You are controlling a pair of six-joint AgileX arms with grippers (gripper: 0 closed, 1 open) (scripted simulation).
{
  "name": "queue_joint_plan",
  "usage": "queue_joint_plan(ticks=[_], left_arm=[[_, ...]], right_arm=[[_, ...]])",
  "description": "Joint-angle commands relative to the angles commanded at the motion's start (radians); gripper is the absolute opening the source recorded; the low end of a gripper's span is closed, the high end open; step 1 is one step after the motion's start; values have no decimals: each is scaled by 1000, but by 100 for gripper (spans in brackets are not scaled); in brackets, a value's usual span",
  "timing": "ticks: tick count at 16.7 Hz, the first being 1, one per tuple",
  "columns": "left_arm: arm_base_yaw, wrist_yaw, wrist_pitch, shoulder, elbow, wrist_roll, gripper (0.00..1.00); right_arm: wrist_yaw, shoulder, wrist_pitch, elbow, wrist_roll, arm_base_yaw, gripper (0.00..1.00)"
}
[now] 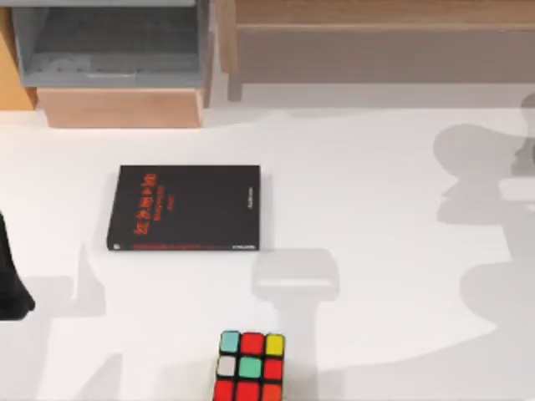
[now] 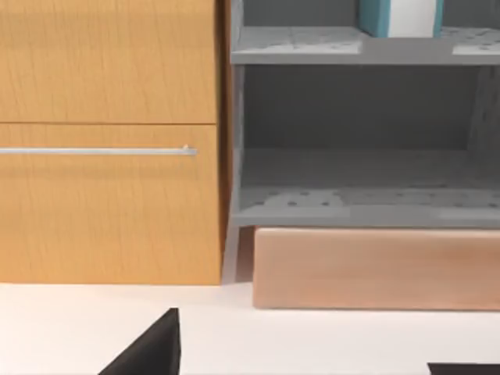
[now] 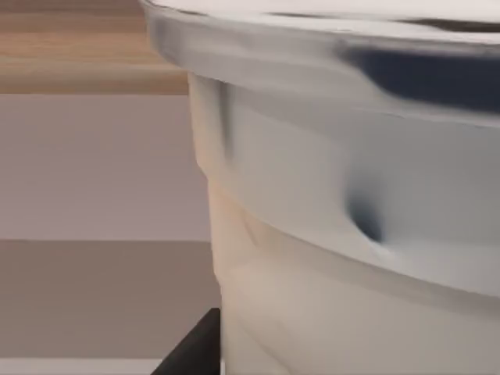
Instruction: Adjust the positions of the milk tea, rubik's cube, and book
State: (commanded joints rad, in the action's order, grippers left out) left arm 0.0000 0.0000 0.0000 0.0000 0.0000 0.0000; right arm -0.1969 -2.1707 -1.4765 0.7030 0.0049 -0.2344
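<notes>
The black book (image 1: 185, 208) with red lettering lies flat on the white table, left of centre. At the table's front edge sits the rubik's cube (image 1: 250, 368), partly cut off by the top view's lower border. The milk tea (image 3: 351, 234), a pale cup with a clear lid, looms very close in the right wrist view. One dark finger (image 3: 191, 348) of my right gripper presses against its side. My left gripper (image 2: 312, 367) is open, its tips wide apart, low over the table and facing the cabinet. The left arm (image 1: 12, 284) shows at the far left edge.
A wooden cabinet with a drawer handle (image 2: 98, 151) and grey open shelves (image 2: 359, 203) stands at the back left. A long wooden shelf (image 1: 384, 33) runs along the back right. Arm shadows fall on the right side of the table (image 1: 376, 209).
</notes>
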Motion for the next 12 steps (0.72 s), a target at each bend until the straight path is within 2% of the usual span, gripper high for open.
queue_joint_plan(ticks=[3, 12], left_arm=[[0, 0, 0, 0, 0, 0, 100], [0, 0, 0, 0, 0, 0, 100]], right_arm=[[0, 0, 0, 0, 0, 0, 98], [0, 0, 0, 0, 0, 1, 100]])
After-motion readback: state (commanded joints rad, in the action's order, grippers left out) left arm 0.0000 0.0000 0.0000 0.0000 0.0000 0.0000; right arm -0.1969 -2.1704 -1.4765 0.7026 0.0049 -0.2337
